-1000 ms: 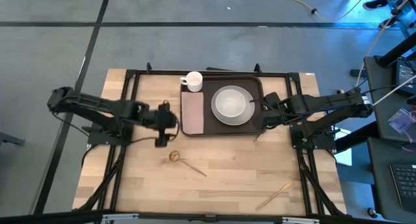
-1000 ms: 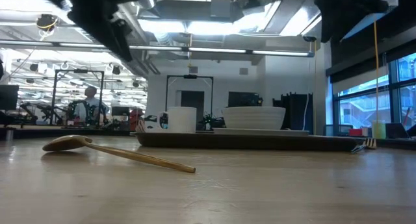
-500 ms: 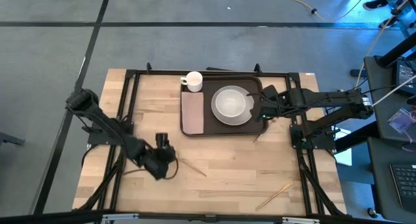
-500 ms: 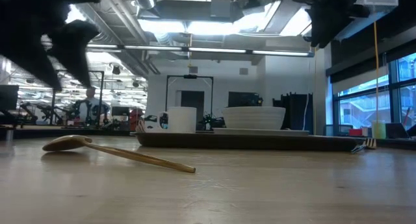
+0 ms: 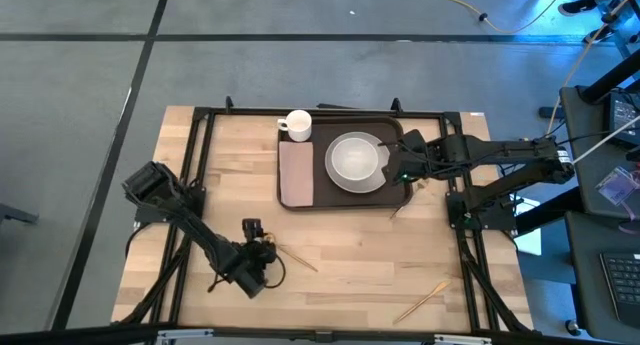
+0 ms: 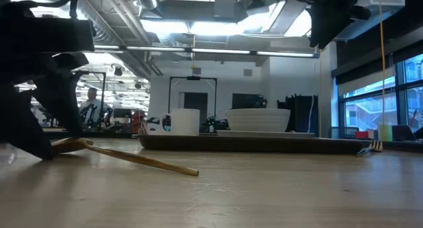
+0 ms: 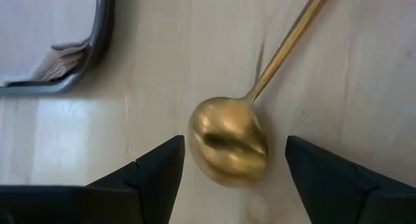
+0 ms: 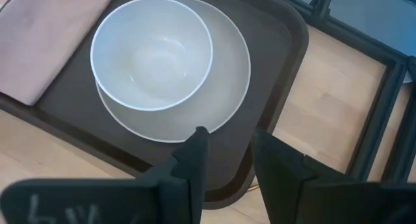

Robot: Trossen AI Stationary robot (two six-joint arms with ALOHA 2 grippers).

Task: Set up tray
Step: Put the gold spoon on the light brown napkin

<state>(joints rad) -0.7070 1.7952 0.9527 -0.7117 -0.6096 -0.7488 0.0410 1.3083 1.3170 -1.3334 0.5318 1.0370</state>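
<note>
Left gripper [image 7: 231,165], angled low over the table's near-left, fingers spread either side of the gold spoon [image 7: 229,145] bowl. Right gripper [image 8: 227,162], narrowly parted and empty, hovers above the tray [image 5: 396,197] at table rear.

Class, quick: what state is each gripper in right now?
Left gripper: open, fingers either side of the spoon bowl, not gripping.
Right gripper: open, empty, above the tray edge near the plate.

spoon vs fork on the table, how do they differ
The gold spoon lies near the table's middle front, its bowl between the open left gripper fingers; the gold fork lies untouched by the tray's front right corner. The spoon ends in a round bowl, the fork looks slim throughout. Both lie outside the tray.
</note>
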